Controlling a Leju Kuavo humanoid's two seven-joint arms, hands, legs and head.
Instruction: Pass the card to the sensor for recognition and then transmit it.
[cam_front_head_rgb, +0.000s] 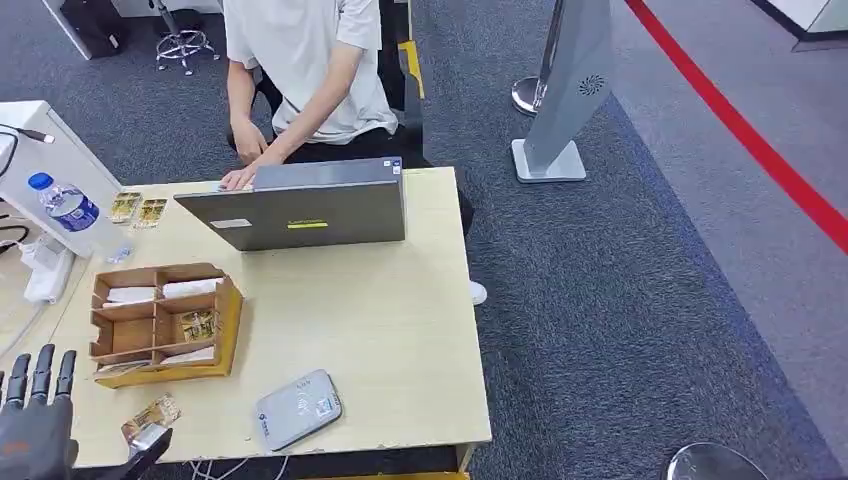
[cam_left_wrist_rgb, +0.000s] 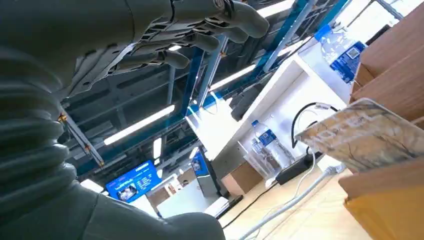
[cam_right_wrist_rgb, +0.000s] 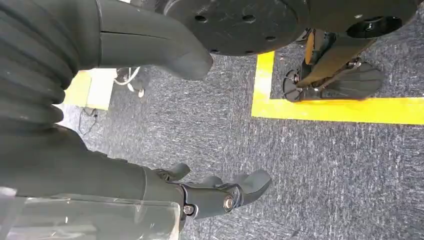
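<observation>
The robot's left hand (cam_front_head_rgb: 35, 410) sits at the near left corner of the light wooden table (cam_front_head_rgb: 400, 330), its back toward the head camera and fingers (cam_front_head_rgb: 42, 372) spread upright; in the left wrist view the same hand (cam_left_wrist_rgb: 165, 35) shows its fingers loosely curled and apart, closed on nothing. Just right of that hand a card (cam_front_head_rgb: 150, 418) in a clear sleeve lies on the near edge of the table, and the thumb reaches toward its near end; whether it touches the card I cannot tell. The left wrist view shows the card (cam_left_wrist_rgb: 365, 132) close up, tilted, beside the wooden wall of the organizer. The card reader (cam_front_head_rgb: 297, 410), a flat grey sensor pad with a blue label, lies to the right of the card, near the table's front edge and apart from it.

The wooden desk organizer (cam_front_head_rgb: 160, 325) stands just beyond the card, with more cards and white slips in its compartments. Farther back a grey laptop (cam_front_head_rgb: 305, 215) stands open with its lid toward the robot, and a seated person (cam_front_head_rgb: 300, 70) rests a hand behind it. A water bottle (cam_front_head_rgb: 75, 215) with a blue cap stands at the far left, with two small cards (cam_front_head_rgb: 138, 210) beside it.

The right hand (cam_right_wrist_rgb: 220, 192) hangs over grey carpet with a yellow line (cam_right_wrist_rgb: 340, 107), fingers slightly bent and apart, holding nothing
</observation>
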